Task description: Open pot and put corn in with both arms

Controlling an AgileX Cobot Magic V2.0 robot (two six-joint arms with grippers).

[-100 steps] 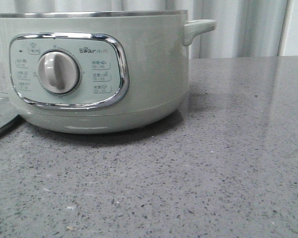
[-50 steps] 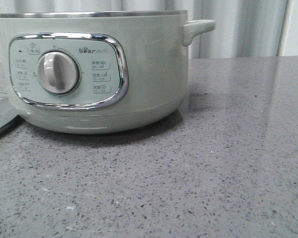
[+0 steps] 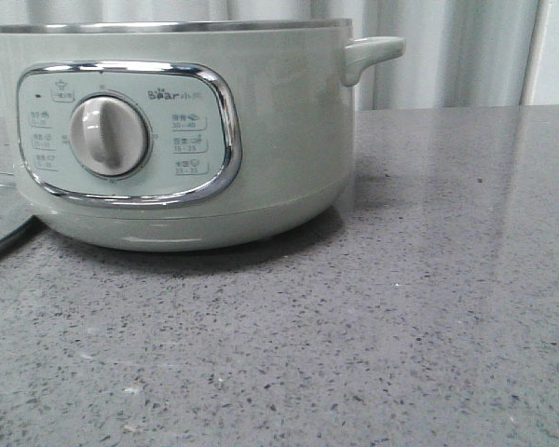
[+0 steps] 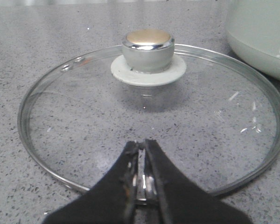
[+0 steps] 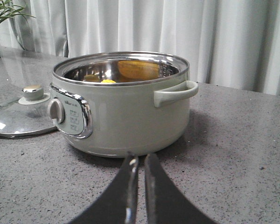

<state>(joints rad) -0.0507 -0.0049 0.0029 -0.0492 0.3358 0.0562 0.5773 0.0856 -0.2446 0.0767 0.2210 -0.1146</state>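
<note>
While you scan grey speckled worktop (image 3: 401, 326), note pot (image 3: 177, 130) standing lidless on it, steel rim exposed. Glass lid (image 4: 149, 121) lies flat just beside pot, knob up. Corn (image 5: 108, 81) sits inside pot, only yellow sliver showing. Left tool (image 4: 141, 161) pinched together over lid rim. Right tool (image 5: 139, 163) nearly together, empty, short of pot.

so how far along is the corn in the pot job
Looks essentially done. The glass lid is off and lying flat on the countertop beside the pot, and yellow corn shows inside the open steel rim. Nothing is in hand: both grippers' fingers are closed and empty, the left gripper over the lid's edge. Only pulling the arms back seems left.
</note>
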